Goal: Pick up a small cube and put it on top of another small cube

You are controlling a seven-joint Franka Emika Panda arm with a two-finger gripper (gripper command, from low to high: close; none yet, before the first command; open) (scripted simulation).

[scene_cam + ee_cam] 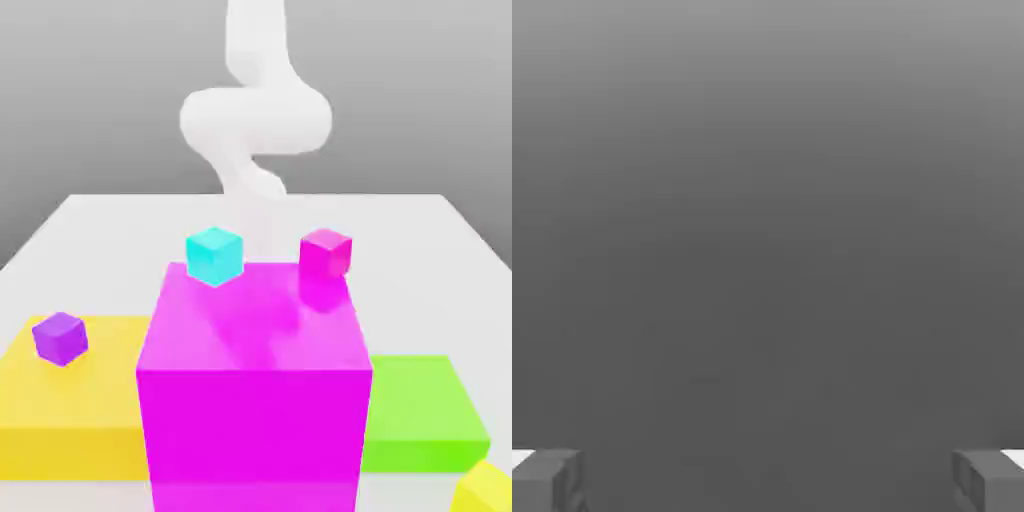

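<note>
The small yellow cube (488,490) shows at the exterior view's lower right corner, partly cut off by the frame. A small cyan cube (214,254) and a small magenta cube (325,252) sit at the far edge of the large magenta block's (255,400) top. A small purple cube (59,338) rests on the flat yellow block (70,400). The white arm (255,120) rises behind the blocks; its hand is not distinct there. In the hand view my gripper (768,480) is open, its fingertips (547,480) wide apart, facing only plain grey.
A flat green block (420,410) lies on the exterior view's right of the large magenta block. The white table (120,220) stretches back toward the arm. The tall magenta block hides whatever is directly behind it.
</note>
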